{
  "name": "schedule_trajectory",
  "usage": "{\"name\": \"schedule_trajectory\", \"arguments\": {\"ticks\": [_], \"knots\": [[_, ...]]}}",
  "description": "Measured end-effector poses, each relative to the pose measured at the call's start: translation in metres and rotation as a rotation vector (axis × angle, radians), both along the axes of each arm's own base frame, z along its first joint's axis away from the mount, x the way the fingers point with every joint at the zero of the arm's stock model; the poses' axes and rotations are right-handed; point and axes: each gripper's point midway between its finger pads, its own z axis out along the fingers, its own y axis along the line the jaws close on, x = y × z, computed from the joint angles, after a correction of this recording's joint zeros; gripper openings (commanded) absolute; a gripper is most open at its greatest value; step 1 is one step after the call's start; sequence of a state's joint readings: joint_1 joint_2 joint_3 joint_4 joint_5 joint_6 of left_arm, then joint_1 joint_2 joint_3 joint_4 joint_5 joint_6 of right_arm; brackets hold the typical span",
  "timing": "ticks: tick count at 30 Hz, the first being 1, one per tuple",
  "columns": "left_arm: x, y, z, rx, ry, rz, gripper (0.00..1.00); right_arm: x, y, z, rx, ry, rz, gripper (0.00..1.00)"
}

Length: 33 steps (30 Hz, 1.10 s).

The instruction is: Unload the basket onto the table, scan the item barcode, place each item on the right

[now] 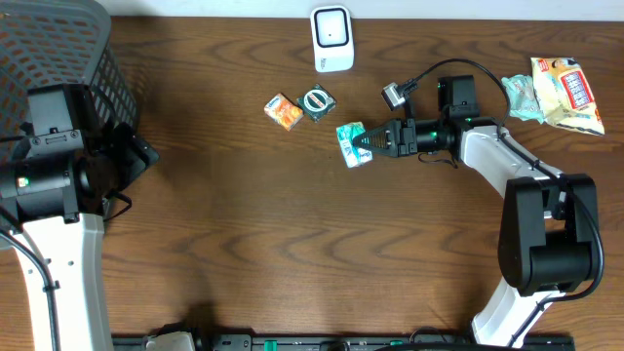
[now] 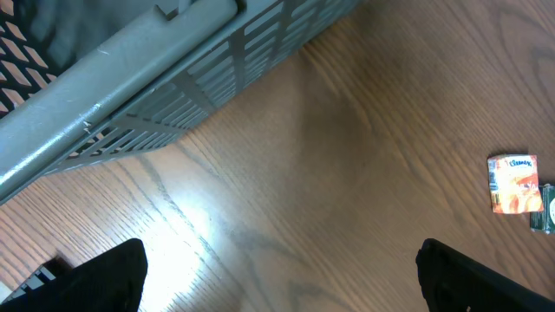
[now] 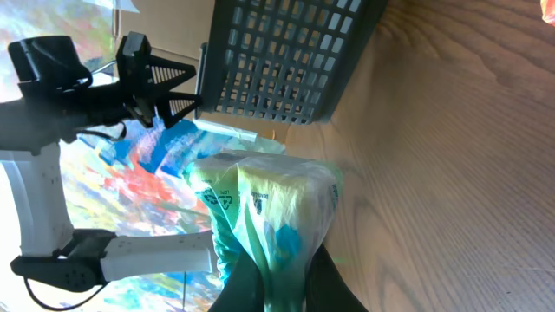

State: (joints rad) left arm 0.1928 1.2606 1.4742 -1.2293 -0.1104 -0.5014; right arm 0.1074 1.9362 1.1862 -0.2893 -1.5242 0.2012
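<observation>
Two fingers of the right gripper [image 1: 369, 142] are clamping the soft green packet [image 1: 349, 144]; sagging is likely threatening to turn its barcode away.

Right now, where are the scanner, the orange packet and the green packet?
scanner [image 1: 331, 37], overhead view, middle of its white face.
orange packet [image 1: 284, 111], overhead view, its top face.
green packet [image 1: 347, 146], overhead view, middle of its wrapper.
</observation>
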Motion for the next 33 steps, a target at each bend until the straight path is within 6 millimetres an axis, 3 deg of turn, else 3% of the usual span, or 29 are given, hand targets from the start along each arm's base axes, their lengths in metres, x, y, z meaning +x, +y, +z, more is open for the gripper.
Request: {"name": "schedule_trajectory", "arguments": {"ticks": [27,33], "knots": [[0.0,0.0,0.0,0.0,0.0,0.0,0.98,0.001,0.01,-0.011,-0.066,-0.01,-0.01,0.01],[0.0,0.0,0.0,0.0,0.0,0.0,0.98,-0.003,0.023,-0.019,-0.112,0.003,-0.003,0.01]]}}
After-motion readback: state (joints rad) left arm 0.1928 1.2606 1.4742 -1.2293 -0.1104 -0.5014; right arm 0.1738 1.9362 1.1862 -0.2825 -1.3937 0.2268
